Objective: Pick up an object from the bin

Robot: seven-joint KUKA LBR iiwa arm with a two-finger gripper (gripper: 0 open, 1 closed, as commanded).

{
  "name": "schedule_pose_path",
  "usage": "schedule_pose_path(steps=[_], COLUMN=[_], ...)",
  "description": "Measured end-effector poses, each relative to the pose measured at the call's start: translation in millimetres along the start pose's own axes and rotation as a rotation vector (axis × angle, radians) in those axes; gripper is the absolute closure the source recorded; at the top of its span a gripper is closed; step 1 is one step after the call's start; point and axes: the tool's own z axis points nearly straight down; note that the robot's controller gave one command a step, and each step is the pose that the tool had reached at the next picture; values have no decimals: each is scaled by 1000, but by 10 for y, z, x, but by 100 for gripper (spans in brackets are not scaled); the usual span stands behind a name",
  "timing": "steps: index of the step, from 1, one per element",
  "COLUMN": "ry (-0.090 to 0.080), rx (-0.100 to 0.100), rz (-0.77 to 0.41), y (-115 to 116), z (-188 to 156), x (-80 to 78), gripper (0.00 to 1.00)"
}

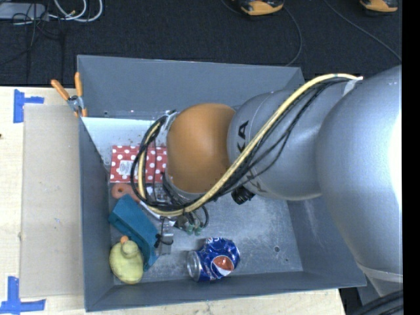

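My gripper (164, 233) pokes out below the arm's orange cover, low over the bin floor at front centre-left. It stands right against the right edge of a teal blue block (133, 223) that lies tilted there. Whether it touches the block I cannot tell. A yellow rubber duck (126, 262) sits just in front of the block, in the front left corner. A crushed blue Pepsi can (213, 260) lies to the gripper's right, near the front wall.
A red box with white dots (133, 162) lies at the back left, partly under the arm's cover. A small orange ring-shaped piece (121, 191) sits between it and the teal block. The arm and its cables span the bin's right and middle.
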Motion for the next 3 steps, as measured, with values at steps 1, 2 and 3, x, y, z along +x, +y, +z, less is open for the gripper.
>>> schedule_pose_path(steps=[1, 2, 3], ry=[-7, -2, -5], rx=[-1, 15, 2], rz=[5, 81, 273], y=[-10, 391, 398], z=[-44, 632, 443], x=[-21, -268, -128], gripper=[0, 0, 0])
